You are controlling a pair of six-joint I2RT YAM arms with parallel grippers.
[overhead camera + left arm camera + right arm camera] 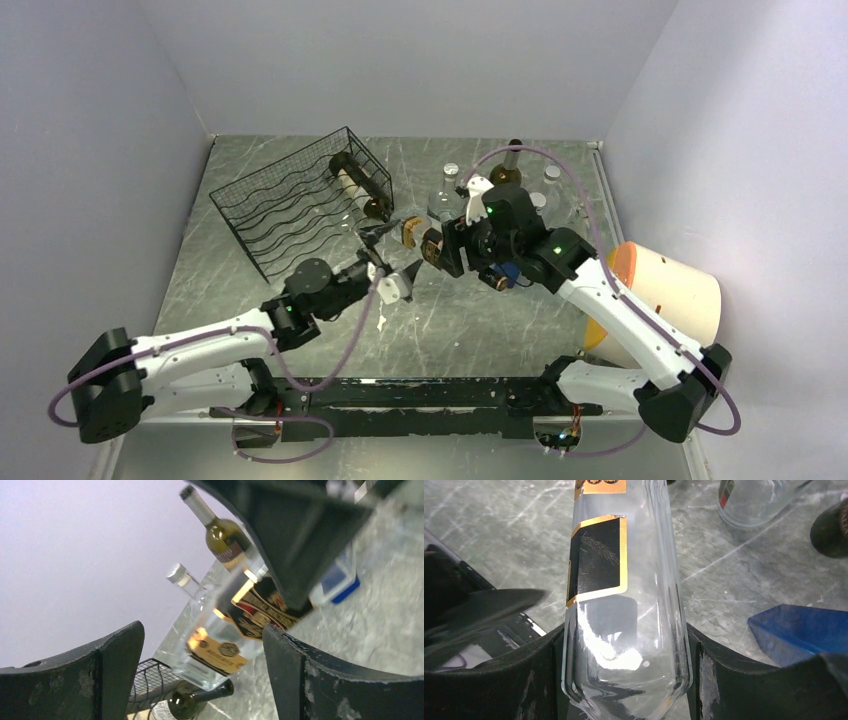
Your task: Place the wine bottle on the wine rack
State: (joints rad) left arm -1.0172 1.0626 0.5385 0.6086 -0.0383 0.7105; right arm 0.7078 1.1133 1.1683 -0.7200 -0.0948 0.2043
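Note:
The black wire wine rack (295,205) stands at the back left, with one dark bottle (360,180) lying on its right end. My right gripper (445,245) is shut on a clear wine bottle with gold and black labels (415,233), held lying over the table just right of the rack. In the right wrist view the bottle (624,605) fills the gap between my fingers (734,680). My left gripper (395,252) is open and empty, just in front of the bottle's free end. In the left wrist view the bottle (225,640) hangs beyond my spread fingers (100,680), above the rack (150,680).
Several upright bottles stand at the back: a dark green one (512,165) and clear ones (452,175). A blue object (799,630) sits under my right wrist. A cream and orange tub (665,295) lies at the right wall.

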